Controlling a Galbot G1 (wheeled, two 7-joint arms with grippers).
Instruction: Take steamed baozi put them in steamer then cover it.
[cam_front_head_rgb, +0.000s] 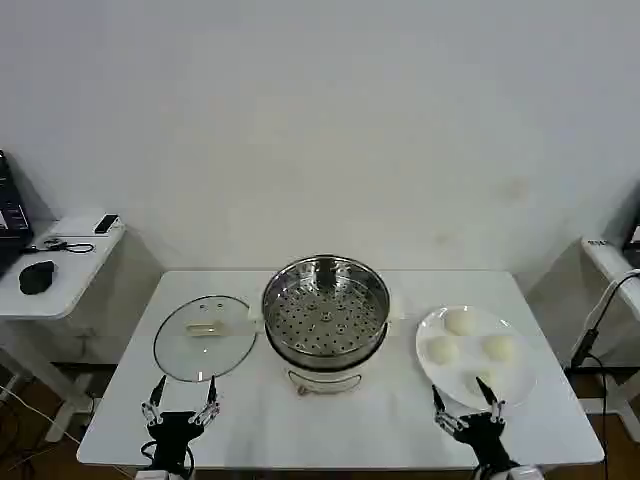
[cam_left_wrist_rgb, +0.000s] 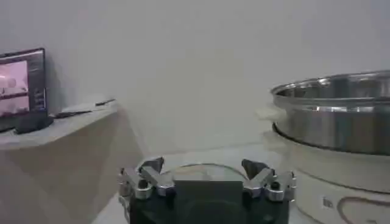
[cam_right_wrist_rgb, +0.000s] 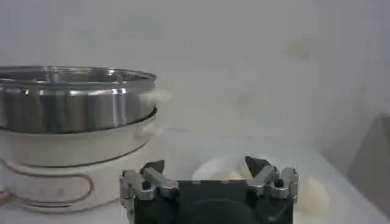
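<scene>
The steel steamer (cam_front_head_rgb: 325, 320) stands uncovered at the table's centre, its perforated tray bare; it also shows as a steel wall (cam_left_wrist_rgb: 341, 122) (cam_right_wrist_rgb: 73, 100) in both wrist views. The glass cover (cam_front_head_rgb: 204, 337) lies flat to its left. Several cream-white baozi (cam_front_head_rgb: 459, 322) sit on a white plate (cam_front_head_rgb: 430, 372) to its right. My left gripper (cam_front_head_rgb: 181, 398) hovers open at the front edge, just short of the cover (cam_left_wrist_rgb: 204, 172). My right gripper (cam_front_head_rgb: 467, 398) is open at the plate's near rim, one baozi (cam_right_wrist_rgb: 311, 193) beside it.
A white side table (cam_front_head_rgb: 60, 262) at the left holds a mouse (cam_front_head_rgb: 36, 277) and a phone (cam_front_head_rgb: 106, 224). Another shelf (cam_front_head_rgb: 610, 262) with cables stands at the right. Bare tabletop (cam_front_head_rgb: 330, 430) lies in front of the steamer between the two grippers.
</scene>
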